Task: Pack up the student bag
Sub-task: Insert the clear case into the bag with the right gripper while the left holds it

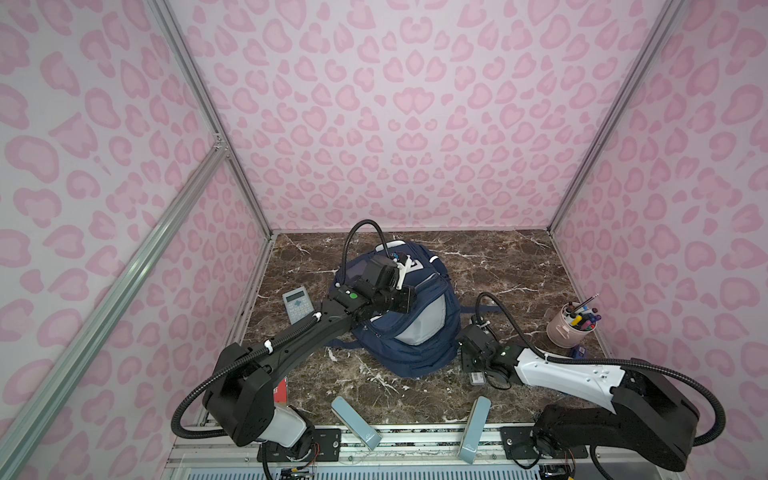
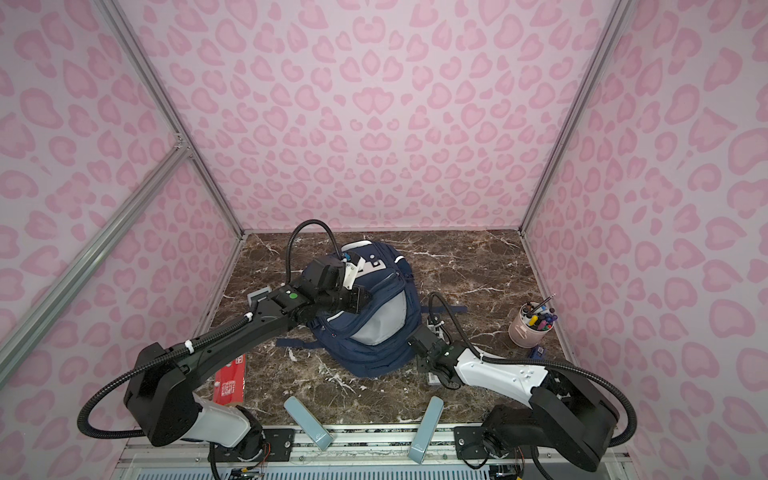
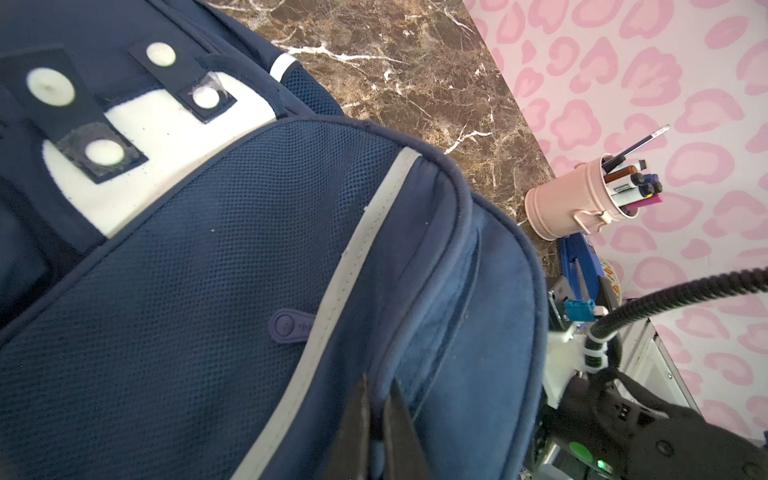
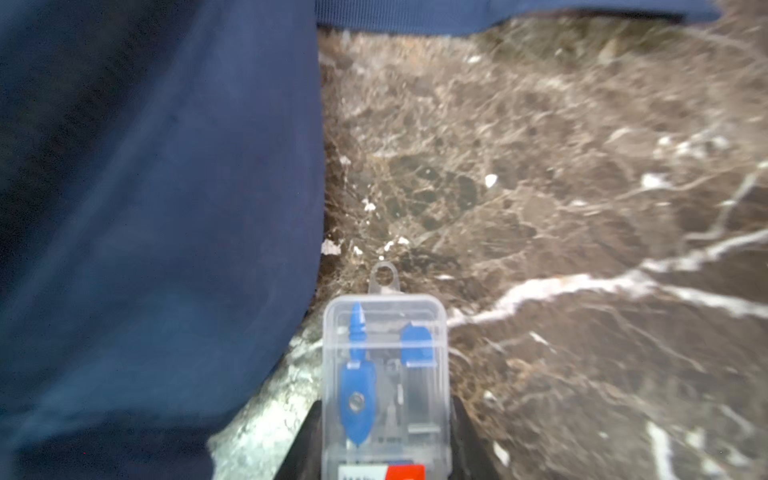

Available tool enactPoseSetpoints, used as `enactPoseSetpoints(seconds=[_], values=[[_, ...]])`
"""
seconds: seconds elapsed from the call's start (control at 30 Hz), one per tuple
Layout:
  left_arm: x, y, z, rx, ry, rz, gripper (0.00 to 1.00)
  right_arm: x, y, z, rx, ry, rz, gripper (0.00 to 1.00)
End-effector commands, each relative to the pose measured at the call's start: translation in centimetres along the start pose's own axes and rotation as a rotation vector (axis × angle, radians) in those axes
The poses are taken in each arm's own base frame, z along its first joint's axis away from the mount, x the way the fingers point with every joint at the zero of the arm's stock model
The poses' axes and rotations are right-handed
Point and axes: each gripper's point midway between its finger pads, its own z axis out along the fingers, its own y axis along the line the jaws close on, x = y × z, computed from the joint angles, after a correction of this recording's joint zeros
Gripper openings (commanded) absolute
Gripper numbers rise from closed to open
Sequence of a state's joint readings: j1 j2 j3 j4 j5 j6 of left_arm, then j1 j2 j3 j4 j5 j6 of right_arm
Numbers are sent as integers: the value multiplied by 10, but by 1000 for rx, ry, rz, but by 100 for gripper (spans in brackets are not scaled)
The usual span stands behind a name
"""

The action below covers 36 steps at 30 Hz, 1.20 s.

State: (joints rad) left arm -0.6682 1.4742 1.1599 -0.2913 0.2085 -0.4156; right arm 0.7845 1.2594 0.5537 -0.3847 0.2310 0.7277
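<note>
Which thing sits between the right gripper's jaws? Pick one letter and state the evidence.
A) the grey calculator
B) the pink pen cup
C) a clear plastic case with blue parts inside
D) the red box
C: in the right wrist view, a clear plastic case with blue parts inside lies between the jaws of the right gripper, which stand against both its sides.

student bag (image 3: 166, 291) matt mesh cloth; case (image 4: 386, 374) clear plastic; table (image 4: 540, 166) glossy marble-look
</note>
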Motion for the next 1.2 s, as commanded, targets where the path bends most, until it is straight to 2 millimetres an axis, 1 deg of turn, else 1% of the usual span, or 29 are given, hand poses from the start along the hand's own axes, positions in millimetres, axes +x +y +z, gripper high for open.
enactPoseSetpoints(seconds=[0.0,0.07,0.13,0.17,0.23,0.3,0.4,0.47,0.53,0.63,0.7,0.73,0.77,0.8,0.83,0.87,0.9,0.97,1.03,1.07,1.1,1.13,1.17], values=[[-20,0,-15,-38,-58,22,3,-10,-3,-20,-13,-26,-23,32],[-30,-4,-24,-35,-83,36,3,-25,10,-39,-96,-76,-18,33],[-38,-8,-30,-33,-97,46,3,-41,29,-54,-200,-121,-20,35],[-42,-9,-33,-33,-104,52,3,-51,40,-60,-244,-141,-14,34],[-50,-11,-39,-34,-121,64,3,-69,63,-67,-303,-166,-17,34],[-56,-11,-43,-42,-129,75,3,-88,87,-68,-342,-189,-18,34],[-63,-9,-46,-52,-147,86,3,-110,133,-54,-434,-197,16,34],[-62,-6,-44,-58,-134,88,3,-123,164,-40,-489,-228,75,34],[-60,-6,-44,-53,-126,92,3,-136,185,-24,-497,-245,112,36],[-62,-9,-47,-41,-134,100,3,-152,203,-5,-504,-272,158,48],[-62,-8,-46,-44,-135,102,3,-161,209,-5,-531,-309,184,52],[-61,-7,-44,-43,-130,104,3,-164,210,-6,-537,-331,189,53],[-58,-5,-40,-45,-121,104,3,-166,210,-10,-549,-352,187,57],[-55,-3,-36,-47,-115,104,3,-164,210,-9,-551,-349,185,62],[-52,0,-33,-50,-110,100,3,-160,208,-5,-538,-324,177,68],[-51,2,-29,-52,-105,96,3,-154,203,0,-526,-284,173,70],[-49,4,-27,-51,-101,94,3,-147,200,3,-525,-265,172,70],[-47,3,-23,-39,-100,90,3,-128,194,4,-540,-230,166,65],[-46,0,-23,-20,-96,88,3,-103,191,-1,-520,-194,101,58],[-46,-2,-24,-14,-95,88,3,-92,190,-5,-500,-187,61,56],[-46,-2,-25,-13,-98,88,3,-79,191,-10,-483,-187,10,56],[-46,-3,-27,-10,-99,90,3,-69,191,-16,-468,-191,-29,56],[-46,-3,-28,-10,-100,93,3,-62,189,-18,-442,-190,-49,56]])
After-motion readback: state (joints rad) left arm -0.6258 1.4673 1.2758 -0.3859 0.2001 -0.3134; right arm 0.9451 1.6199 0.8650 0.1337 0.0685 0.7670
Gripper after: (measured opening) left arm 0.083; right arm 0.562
